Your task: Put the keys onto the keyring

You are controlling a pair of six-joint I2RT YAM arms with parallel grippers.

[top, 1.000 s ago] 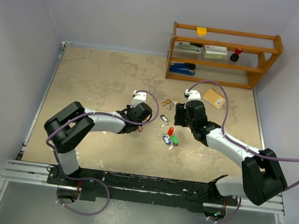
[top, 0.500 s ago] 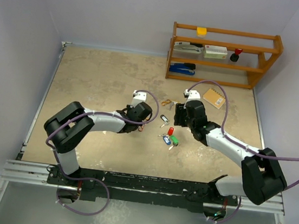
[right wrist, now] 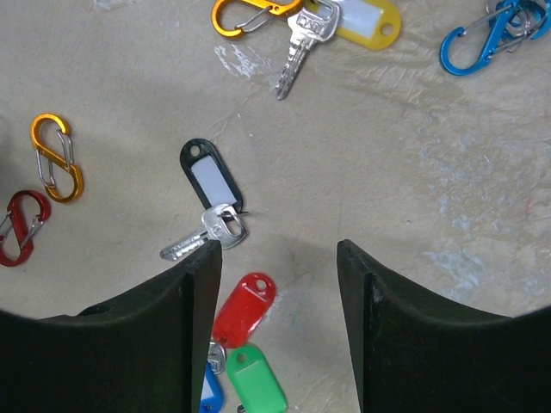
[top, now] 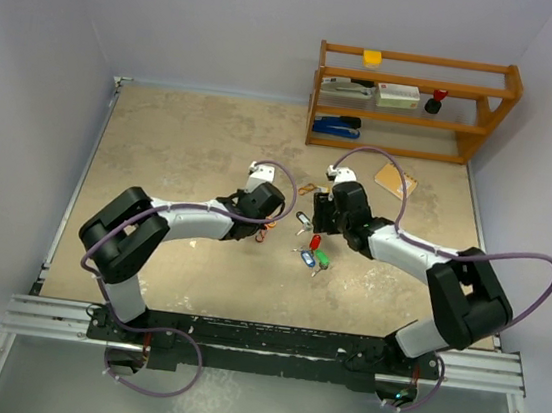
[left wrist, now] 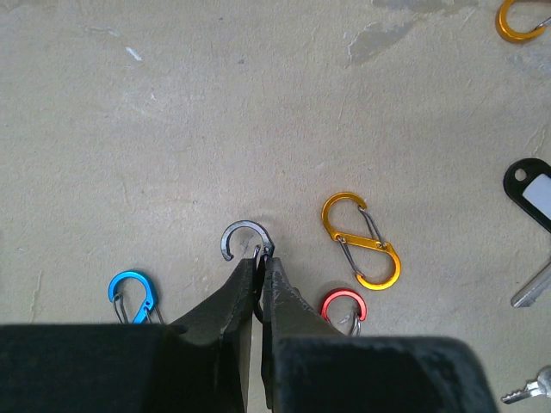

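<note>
Keys (right wrist: 209,182) are lying under my open right end effector (right wrist: 275,254); left end effector (left wrist: 261,262) is barely pinching grey clip (left wrist: 244,224), risking a slip.

Matt beige tabletop (left wrist: 172,103); satin grey metal S-clip (left wrist: 245,231) at twelve o'clock of the matt black fingers (left wrist: 225,310), glossy orange S-clip (left wrist: 361,242) at two. Shiny silver key (right wrist: 222,229), smooth red plastic tag (right wrist: 245,308), wooden shelf (top: 425,60).

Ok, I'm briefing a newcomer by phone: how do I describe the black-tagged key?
From the wooden shelf at the back right, come forward to the scattered keys. The black-tagged key lies just beyond the red tag, the only key whose tag is a black frame round a white insert.
</note>
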